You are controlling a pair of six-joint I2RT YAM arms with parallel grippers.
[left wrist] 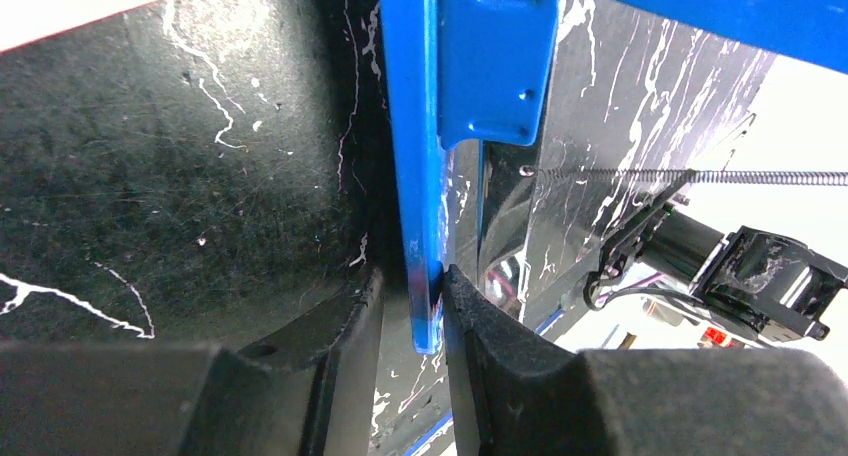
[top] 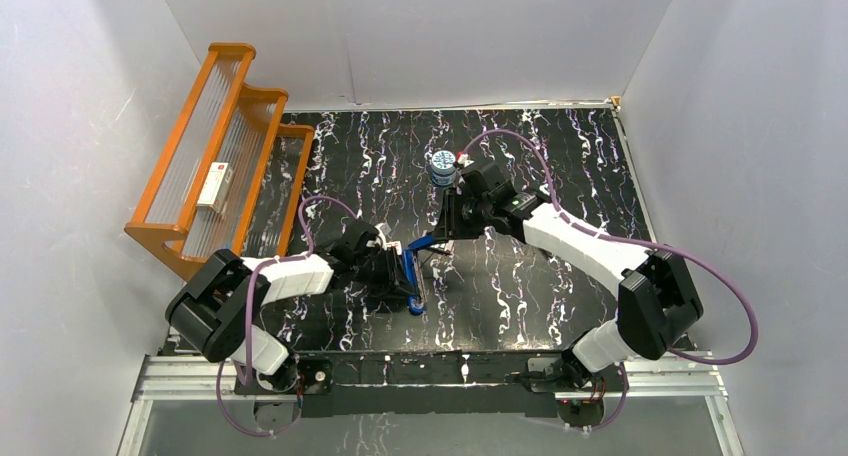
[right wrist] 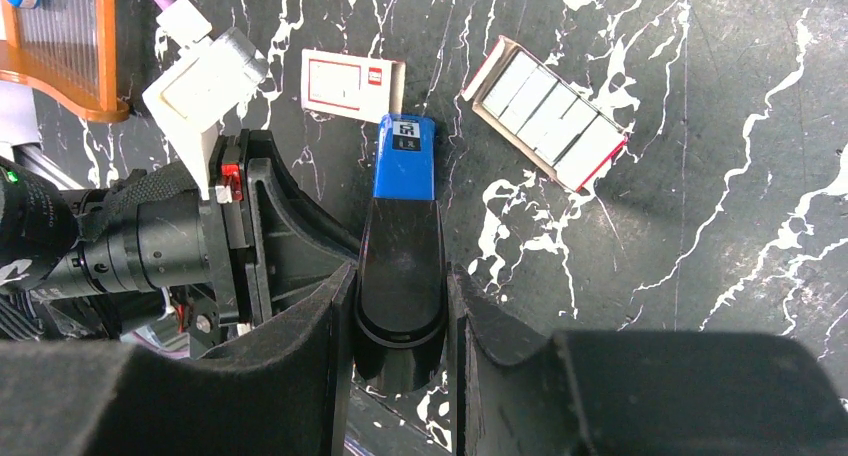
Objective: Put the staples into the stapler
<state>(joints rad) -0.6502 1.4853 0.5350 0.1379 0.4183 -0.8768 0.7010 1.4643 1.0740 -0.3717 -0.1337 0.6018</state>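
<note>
The elongated blue desk stapler with a black top end (right wrist: 405, 161) is being held by both grippers over the black, white-veined tabletop (top: 560, 156). Whether any part of it is touching that surface cannot be told. Its black end is being clamped by the right gripper (right wrist: 400, 276), whose jaws are set narrowly and are pressing on either side of it. A thin blue plate of the same stapler is being pinched by the left gripper (left wrist: 413, 281), and only the plate's thickness is being left between those jaws. In the left wrist view the stapler is being seen opened out, with a thin metal coil spring (left wrist: 700, 176) being stretched off to the right.

The small red-and-white cardboard staple box (right wrist: 548, 116) is lying flat on the tabletop with its pale tray uncovered, so rows of silvery staples are being shown. It is lying near the stapler's blue end and apart from it. A flat white cardboard sleeve with a red frame (right wrist: 352, 81) is lying just beside that end on the other side. A longer white box with a red mark (top: 214, 186) is being carried on an orange tiered rack with ribbed clear panels (top: 250, 96) at the table's far left.
</note>
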